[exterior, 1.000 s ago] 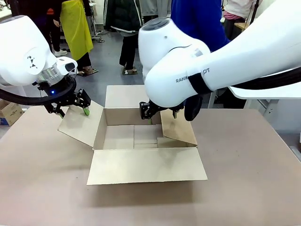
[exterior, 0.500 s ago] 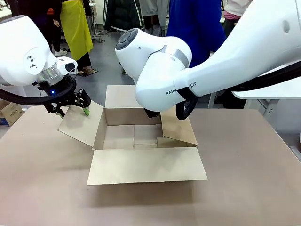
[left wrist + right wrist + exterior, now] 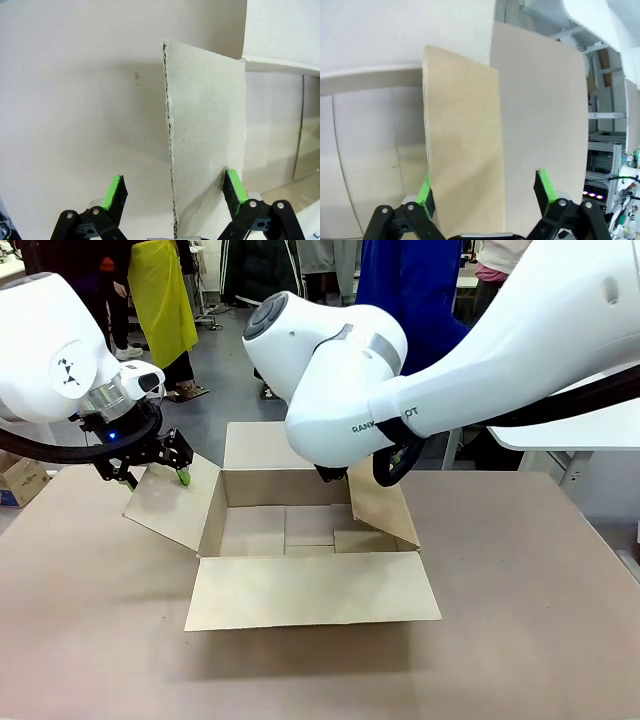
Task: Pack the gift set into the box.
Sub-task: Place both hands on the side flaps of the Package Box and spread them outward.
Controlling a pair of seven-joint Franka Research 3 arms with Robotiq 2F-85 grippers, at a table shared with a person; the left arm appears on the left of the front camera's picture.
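The box (image 3: 285,528), a wide shallow brown carton, stands open in the middle of the table with three flaps spread and the right one leaning inward. My left gripper (image 3: 177,466) is open at the top edge of the left flap (image 3: 168,505). In the left wrist view its green pads (image 3: 114,191) stand either side of that flap (image 3: 207,140). My right gripper (image 3: 485,192) is open astride the right flap (image 3: 465,150). In the front view the bulky right arm (image 3: 340,390) covers most of that gripper above the right flap (image 3: 385,510). The gift set is out of view.
A person in blue (image 3: 420,285) stands at the far side behind the box, with other people farther back. A small carton (image 3: 20,480) sits off the table's left end. Bare tabletop (image 3: 520,620) lies in front and to the right.
My right arm has swung its elbow leftward and turned, so its gripper is now mostly covered above the right flap. The left arm and the box have not moved.
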